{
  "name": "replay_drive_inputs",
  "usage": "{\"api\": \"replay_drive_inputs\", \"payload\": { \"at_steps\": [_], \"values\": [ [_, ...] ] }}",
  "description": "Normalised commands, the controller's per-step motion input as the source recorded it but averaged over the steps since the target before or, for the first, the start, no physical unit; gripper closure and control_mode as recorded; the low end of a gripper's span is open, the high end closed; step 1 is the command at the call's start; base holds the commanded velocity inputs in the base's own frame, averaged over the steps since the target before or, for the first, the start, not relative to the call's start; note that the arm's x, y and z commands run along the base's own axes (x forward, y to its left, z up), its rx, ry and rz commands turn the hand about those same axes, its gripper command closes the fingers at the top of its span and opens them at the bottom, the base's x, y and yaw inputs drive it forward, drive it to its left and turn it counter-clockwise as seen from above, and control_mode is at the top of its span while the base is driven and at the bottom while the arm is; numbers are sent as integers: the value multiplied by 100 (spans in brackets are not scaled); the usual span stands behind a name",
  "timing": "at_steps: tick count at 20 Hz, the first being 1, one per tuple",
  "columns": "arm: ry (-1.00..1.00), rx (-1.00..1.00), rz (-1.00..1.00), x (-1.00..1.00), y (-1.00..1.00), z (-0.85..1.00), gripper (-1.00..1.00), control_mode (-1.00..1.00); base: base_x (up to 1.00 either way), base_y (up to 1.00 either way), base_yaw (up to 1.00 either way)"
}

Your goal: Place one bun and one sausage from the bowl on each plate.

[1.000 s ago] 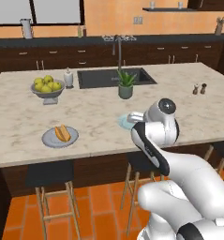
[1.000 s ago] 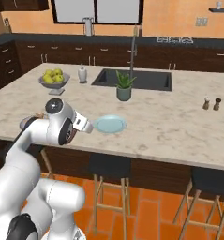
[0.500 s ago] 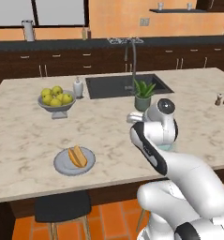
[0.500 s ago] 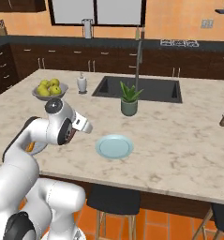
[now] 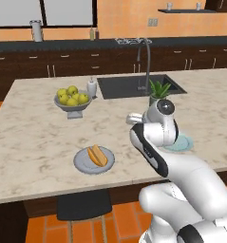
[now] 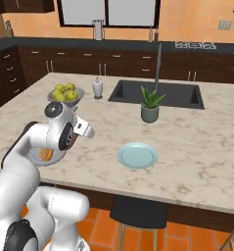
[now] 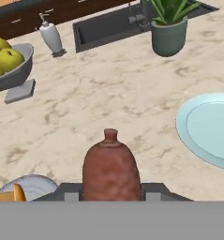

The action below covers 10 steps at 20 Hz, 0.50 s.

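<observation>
Marble island counter (image 5: 39, 137), dark cabinets (image 6: 113, 63) behind

The robot's base has rolled closer to the counter (image 5: 34, 142), so everything looks bigger and sits lower in both base views than before. The grey plate (image 5: 81, 163) with the bun (image 5: 97, 155) now lies nearer the middle of the left base view. The blue plate (image 6: 137, 156) looks nearer too.

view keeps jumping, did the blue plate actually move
No. The pale blue plate still lies just in front of the potted plant, as before; the camera shifted, not the plate.
</observation>
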Motion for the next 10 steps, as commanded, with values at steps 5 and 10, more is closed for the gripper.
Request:
{"api": "replay_drive_inputs", "payload": {
  "at_steps": [5,10],
  "values": [
    [26,-21,19,0,100,8,100,-100,0,0,0],
    [34,-10,33,0,100,-1,100,-100,0,0,0]
  ]
}}
